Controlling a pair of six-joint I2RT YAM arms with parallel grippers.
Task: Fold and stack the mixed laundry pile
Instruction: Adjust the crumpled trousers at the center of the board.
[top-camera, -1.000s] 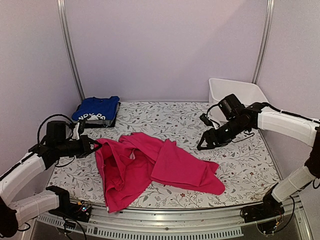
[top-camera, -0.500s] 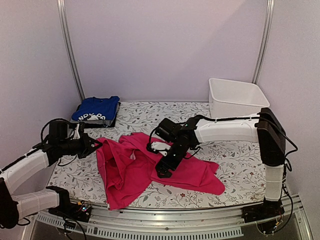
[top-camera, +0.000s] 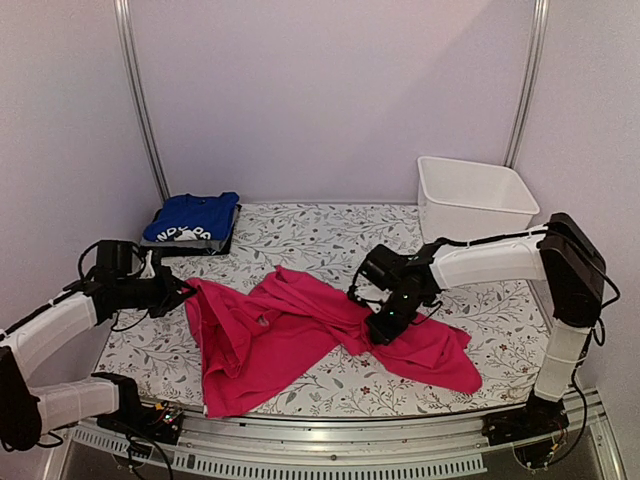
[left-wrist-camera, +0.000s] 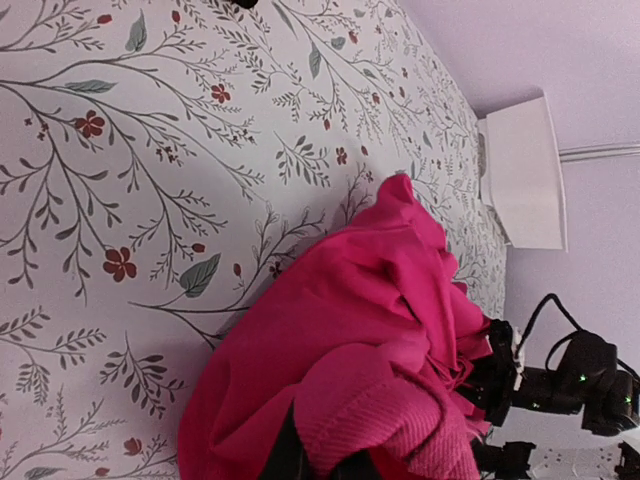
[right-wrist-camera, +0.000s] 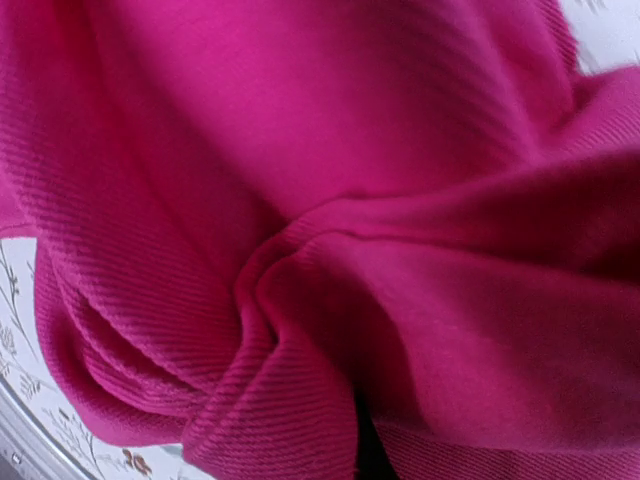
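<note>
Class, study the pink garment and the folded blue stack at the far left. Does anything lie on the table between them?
Nothing visible does. Only bare floral table covering separates the pink garment from the blue stack. The left gripper and the right gripper each hold the pink garment directly.

Loose garment (top-camera: 290, 335) centre of table (top-camera: 300, 235): left gripper (top-camera: 182, 292) at its left edge, right gripper (top-camera: 382, 325) on its middle. Folded stack (top-camera: 193, 222) far-left, bin (top-camera: 470, 195) far-right.
</note>
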